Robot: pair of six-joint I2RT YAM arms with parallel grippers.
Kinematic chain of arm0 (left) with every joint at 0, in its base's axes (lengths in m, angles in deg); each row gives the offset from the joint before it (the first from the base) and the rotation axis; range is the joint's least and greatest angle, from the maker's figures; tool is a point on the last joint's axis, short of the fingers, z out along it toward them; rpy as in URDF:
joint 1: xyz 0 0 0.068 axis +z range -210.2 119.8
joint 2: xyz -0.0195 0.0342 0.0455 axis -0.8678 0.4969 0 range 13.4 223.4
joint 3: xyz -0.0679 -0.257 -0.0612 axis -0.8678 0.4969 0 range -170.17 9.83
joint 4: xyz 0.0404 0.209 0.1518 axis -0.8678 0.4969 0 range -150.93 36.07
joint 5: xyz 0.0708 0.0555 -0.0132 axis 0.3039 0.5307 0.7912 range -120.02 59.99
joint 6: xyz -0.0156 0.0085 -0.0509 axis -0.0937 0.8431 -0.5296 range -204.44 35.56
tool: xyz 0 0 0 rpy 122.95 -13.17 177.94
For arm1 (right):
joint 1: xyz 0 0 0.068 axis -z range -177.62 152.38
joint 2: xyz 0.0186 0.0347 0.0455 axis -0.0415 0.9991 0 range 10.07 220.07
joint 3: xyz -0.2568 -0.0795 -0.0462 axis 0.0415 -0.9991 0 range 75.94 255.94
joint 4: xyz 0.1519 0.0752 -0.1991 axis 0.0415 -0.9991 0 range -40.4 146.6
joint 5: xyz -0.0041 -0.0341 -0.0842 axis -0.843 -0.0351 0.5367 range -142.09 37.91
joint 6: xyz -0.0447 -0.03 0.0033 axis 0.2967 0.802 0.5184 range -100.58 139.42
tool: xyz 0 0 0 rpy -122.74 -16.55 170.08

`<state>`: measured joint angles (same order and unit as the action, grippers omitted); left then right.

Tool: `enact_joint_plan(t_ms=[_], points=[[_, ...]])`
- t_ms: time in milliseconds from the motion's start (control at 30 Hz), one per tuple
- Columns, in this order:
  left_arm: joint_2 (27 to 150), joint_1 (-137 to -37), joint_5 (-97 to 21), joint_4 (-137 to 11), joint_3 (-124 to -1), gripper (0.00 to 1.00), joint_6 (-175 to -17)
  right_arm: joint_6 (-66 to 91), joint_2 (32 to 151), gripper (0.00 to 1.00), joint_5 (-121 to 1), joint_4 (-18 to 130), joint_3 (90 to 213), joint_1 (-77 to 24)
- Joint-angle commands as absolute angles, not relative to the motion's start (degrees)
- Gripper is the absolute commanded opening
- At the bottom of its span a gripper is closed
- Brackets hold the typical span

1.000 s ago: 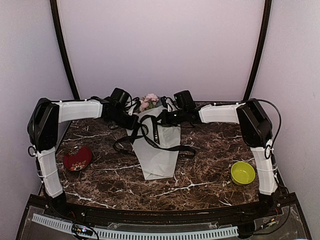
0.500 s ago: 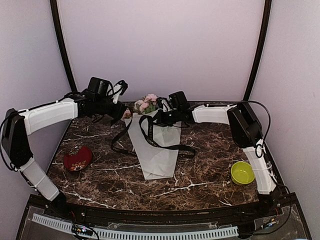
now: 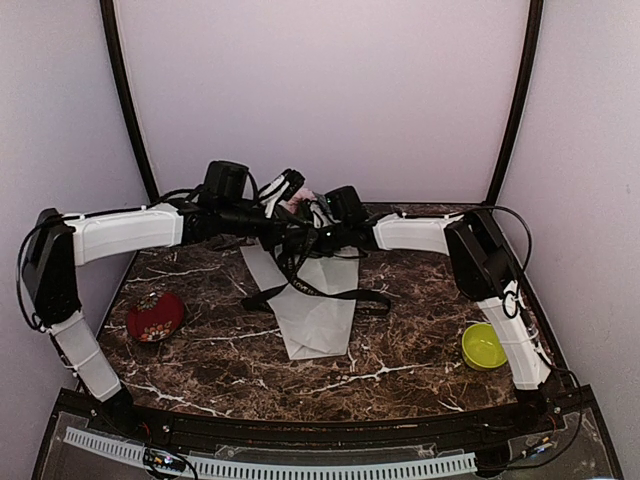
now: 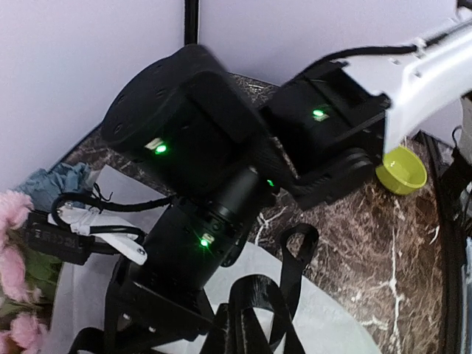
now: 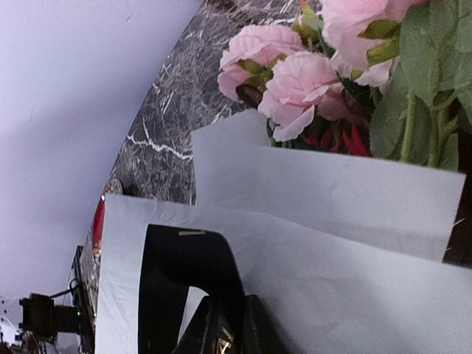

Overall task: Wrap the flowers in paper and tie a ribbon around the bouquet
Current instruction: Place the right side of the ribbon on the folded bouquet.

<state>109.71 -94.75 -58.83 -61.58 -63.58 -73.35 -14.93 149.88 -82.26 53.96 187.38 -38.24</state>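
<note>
Top cam sat high & well back from the bouquet (image 3: pixel 316 305), looking down, whole wrap in shot. Left wrist cam hung close over the bouquet, facing across it to the right arm (image 4: pixel 420 74). Right wrist cam was v. close beside the bouquet, rolled sideways. All 3 shared its flower end.

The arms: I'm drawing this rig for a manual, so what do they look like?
Both the left arm and right arm have white boxy links joined by bulky black joints, with thin black cables looping alongside. The right arm's black wrist housings carry small green lights.
</note>
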Motion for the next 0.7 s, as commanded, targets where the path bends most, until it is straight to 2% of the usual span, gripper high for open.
enact_joint_plan(t_ms=[0, 133, 333, 500, 667], points=[[117.45, -89.95, -66.25, -66.37, -66.27, 0.0, -89.61, -18.65, 147.06, 0.15, -83.31, 57.22, 184.47, -38.08], [119.14, -87.63, -64.79, -74.97, -60.89, 0.0, -95.51, -24.53, 143.9, 0.15, -81.59, 62.58, 178.84, -37.7], [122.06, -87.64, -60.28, -74.48, -59.52, 0.0, -95.33, -26.74, 142.43, 0.19, -80.1, 63.31, 176.42, -37.78], [124.09, -87.66, -58.89, -73.67, -60.23, 0.0, -95.05, -26.85, 139.29, 0.22, -73.6, 59.89, 174.14, -37.75], [125.15, -87.71, -57.42, -73.01, -60.49, 0.0, -94.3, -26.09, 135.73, 0.36, -68.29, 59.14, 172.1, -37.74]])
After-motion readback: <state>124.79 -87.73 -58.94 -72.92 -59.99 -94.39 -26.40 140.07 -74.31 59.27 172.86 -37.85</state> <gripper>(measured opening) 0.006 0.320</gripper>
